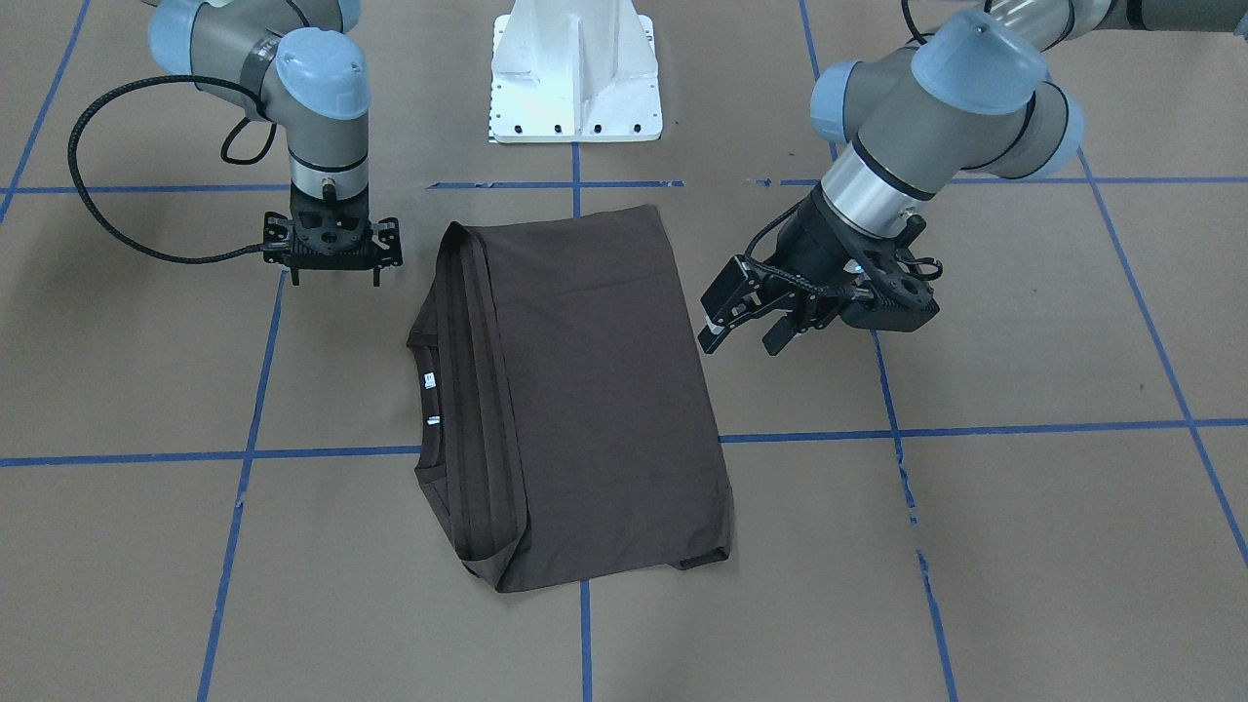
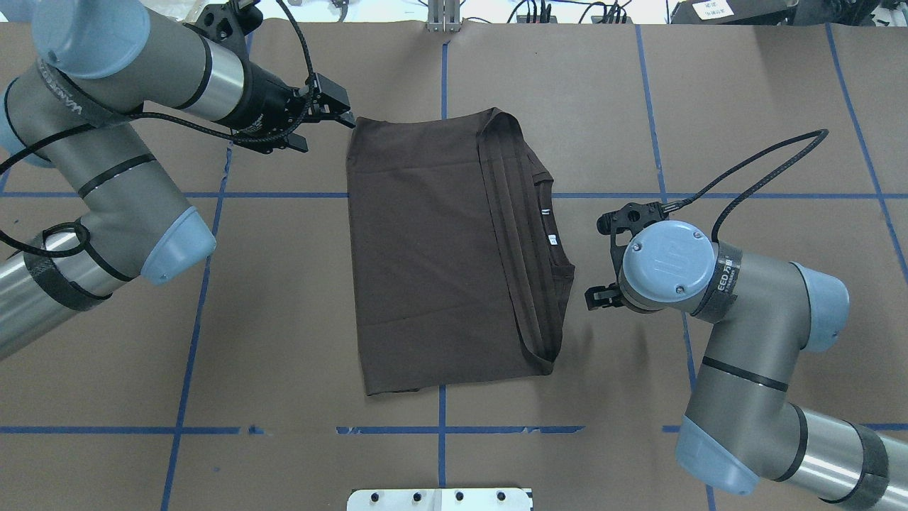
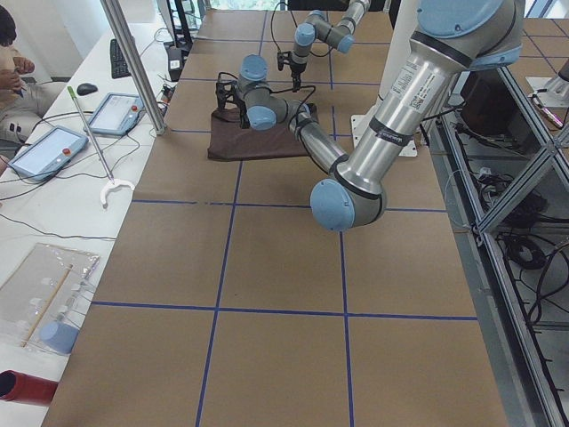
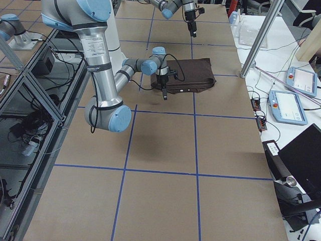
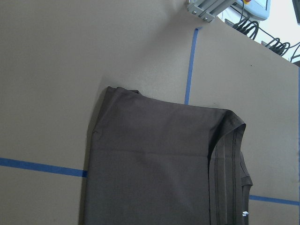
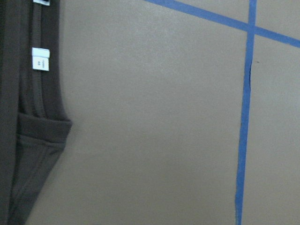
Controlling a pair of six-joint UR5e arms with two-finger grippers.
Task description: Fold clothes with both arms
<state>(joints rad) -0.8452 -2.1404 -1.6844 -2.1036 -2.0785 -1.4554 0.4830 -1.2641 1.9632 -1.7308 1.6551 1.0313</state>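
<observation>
The dark brown T-shirt (image 2: 425,255) lies flat on the brown table, folded into a rectangle, with its collar and white labels (image 2: 550,238) along the edge on my right. It also shows in the front view (image 1: 585,390), the left wrist view (image 5: 159,164) and the right wrist view (image 6: 28,140). My left gripper (image 2: 325,131) is open and empty, just off the shirt's far left corner; it also shows in the front view (image 1: 744,341). My right gripper (image 1: 336,278) points down, open and empty, beside the collar edge, and sits partly under its wrist in the overhead view (image 2: 603,260).
The white pedestal base (image 1: 575,78) stands at the robot's side of the table. Blue tape lines (image 2: 440,429) grid the brown surface. A side bench with tablets (image 3: 116,111) and a metal pole (image 3: 133,62) lies beyond the far edge.
</observation>
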